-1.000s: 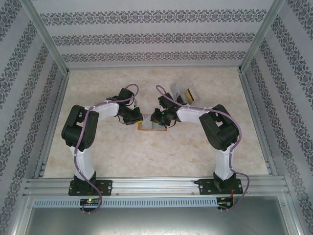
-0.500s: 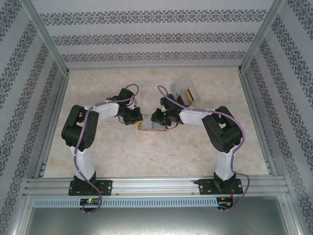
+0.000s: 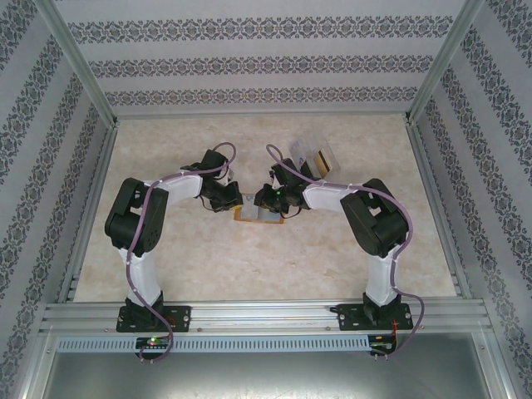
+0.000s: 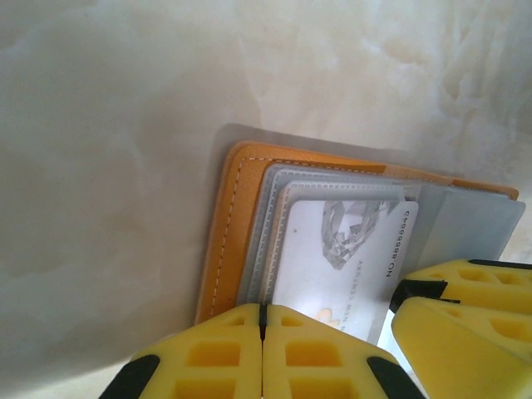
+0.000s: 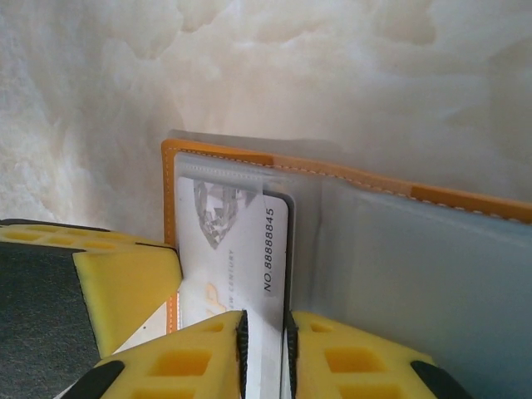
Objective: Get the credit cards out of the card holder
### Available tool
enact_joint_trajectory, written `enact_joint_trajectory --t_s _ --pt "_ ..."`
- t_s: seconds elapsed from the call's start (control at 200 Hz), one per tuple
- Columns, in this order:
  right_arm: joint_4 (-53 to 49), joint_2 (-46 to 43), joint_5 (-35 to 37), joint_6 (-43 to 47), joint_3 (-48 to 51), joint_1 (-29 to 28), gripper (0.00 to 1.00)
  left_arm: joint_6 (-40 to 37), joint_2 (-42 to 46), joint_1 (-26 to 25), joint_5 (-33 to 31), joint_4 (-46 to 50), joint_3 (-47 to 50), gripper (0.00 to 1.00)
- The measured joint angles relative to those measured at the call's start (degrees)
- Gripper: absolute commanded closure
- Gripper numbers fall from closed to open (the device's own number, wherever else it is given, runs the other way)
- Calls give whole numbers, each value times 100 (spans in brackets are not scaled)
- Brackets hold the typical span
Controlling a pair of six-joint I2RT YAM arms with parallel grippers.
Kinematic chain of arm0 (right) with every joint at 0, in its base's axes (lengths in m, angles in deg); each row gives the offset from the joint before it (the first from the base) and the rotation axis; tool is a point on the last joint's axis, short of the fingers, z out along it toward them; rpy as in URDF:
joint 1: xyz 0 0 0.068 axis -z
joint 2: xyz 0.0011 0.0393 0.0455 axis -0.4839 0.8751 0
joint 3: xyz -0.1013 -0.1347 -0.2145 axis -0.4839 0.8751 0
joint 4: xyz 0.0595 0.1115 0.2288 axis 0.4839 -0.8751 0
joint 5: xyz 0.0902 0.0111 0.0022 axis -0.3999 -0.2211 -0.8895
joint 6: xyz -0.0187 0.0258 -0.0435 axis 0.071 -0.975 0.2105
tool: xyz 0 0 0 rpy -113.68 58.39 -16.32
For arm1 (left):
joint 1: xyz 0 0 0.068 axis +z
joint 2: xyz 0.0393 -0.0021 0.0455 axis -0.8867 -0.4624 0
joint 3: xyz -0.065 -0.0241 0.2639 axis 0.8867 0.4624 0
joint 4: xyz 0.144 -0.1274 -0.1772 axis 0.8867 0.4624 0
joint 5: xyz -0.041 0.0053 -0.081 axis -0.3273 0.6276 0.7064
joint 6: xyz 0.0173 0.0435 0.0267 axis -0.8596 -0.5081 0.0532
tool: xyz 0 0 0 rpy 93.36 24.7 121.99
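Here, the left tool (image 4: 262, 320) is closed completely: its two yellow fingers meet with only a thin seam between them. Their tips are at the left part of the card holder (image 4: 218, 249), over the orange cover and the lower end of the credit card (image 4: 332, 258). The right tool (image 5: 264, 332) stands narrow, its two fingers apart by a slim gap. Through this gap one strip of the credit card is seen, the strip with a printed number. Whether these fingers pinch the card or only stand over it, I cannot tell. The two tools are just beside each other.

I count one card holder. It lies open and flat on the worktop (image 3: 249, 266), near the middle, under the two tools. Its cover is orange with a light stitched line, and inside are grey, half-clear pockets (image 4: 474, 220) in layers; how many layers, I cannot say. I count one credit card that shows clearly: it is pale silver with a picture of a diamond, and it sits in the half of the holder on the left tool's side, partly under a pocket.

Further out, one clear box (image 3: 316, 156) stands on the worktop behind the right tool, apart from the holder. Something gold-brown is inside it, too small to name. Two arms (image 3: 141, 220) reach inward from the near edge.
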Motion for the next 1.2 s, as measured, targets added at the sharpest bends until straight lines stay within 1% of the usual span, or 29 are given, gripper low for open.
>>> enact_joint_trajectory --t_s 0.25,0.46,0.525,0.604,0.679,0.764,0.809,0.884,1.079,1.204 --pt "-35 164 -11 0 -85 0 80 -15 -20 2 66 -46 7 93" --pt "44 264 -219 28 -149 44 82 -15 -22 15 109 -55 20 93" --pt "48 284 -264 79 -164 61 83 -15 -22 15 129 -57 24 92" --pt "31 302 -278 168 -201 74 88 -15 -22 28 151 -68 33 92" --pt "33 304 -275 221 -203 79 93 -15 -22 48 170 -68 37 89" --pt "57 299 -273 319 -203 87 99 -48 -20 50 146 -61 37 79" --pt "98 293 -275 334 -197 92 100 -48 -20 48 151 -61 37 75" --pt "205 225 -282 367 -116 116 100 -61 -11 39 151 -57 24 73" --pt "291 -118 -304 455 221 245 100 -146 -9 13 122 57 -63 72" --pt "293 -205 -326 474 319 323 100 -192 -9 4 83 170 -142 73"
